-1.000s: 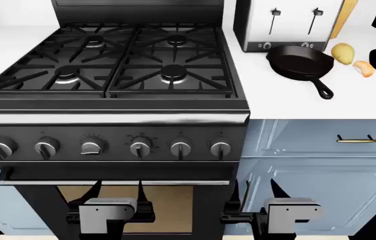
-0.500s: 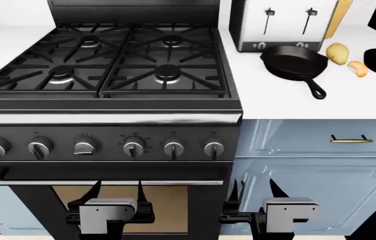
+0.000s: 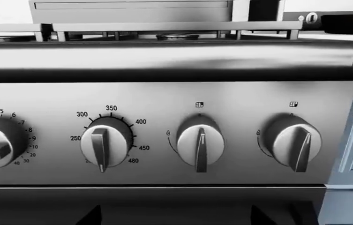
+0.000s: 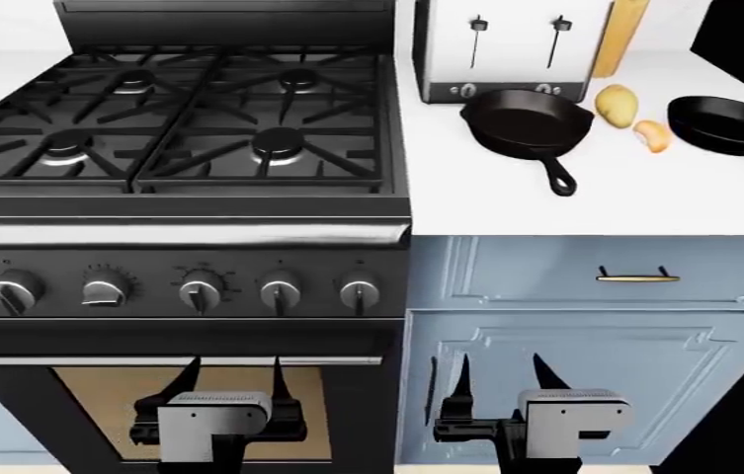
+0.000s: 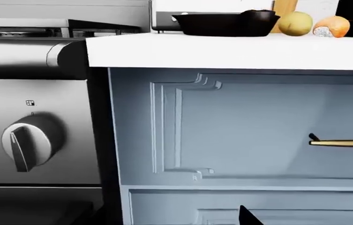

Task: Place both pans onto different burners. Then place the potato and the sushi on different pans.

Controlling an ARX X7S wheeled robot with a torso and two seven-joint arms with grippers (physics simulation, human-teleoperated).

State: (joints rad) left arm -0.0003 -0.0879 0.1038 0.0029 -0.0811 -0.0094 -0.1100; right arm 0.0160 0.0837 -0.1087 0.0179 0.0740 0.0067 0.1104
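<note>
On the white counter right of the stove, a black skillet (image 4: 526, 117) with a loop-ended handle lies in front of the toaster. A second black pan (image 4: 734, 120) sits at the far right. Between them are the yellowish potato (image 4: 617, 106) and the small orange sushi (image 4: 652, 135). The stove's burners (image 4: 276, 146) are bare under their grates. My left gripper (image 4: 233, 380) hangs open before the oven door, and my right gripper (image 4: 505, 378) hangs open before the blue cabinet; both are empty and far below the counter. The right wrist view shows the skillet (image 5: 226, 23), potato (image 5: 296, 23) and sushi (image 5: 331, 26) from below.
A silver toaster (image 4: 510, 49) and a wooden board (image 4: 620, 35) stand at the back of the counter (image 4: 504, 212). Control knobs (image 4: 280, 292) line the stove front. A blue drawer with a brass handle (image 4: 635, 277) is under the counter.
The head view has shifted right, so the stove slid left and the second pan came fully into view. Both grippers keep their pose, open and empty.
</note>
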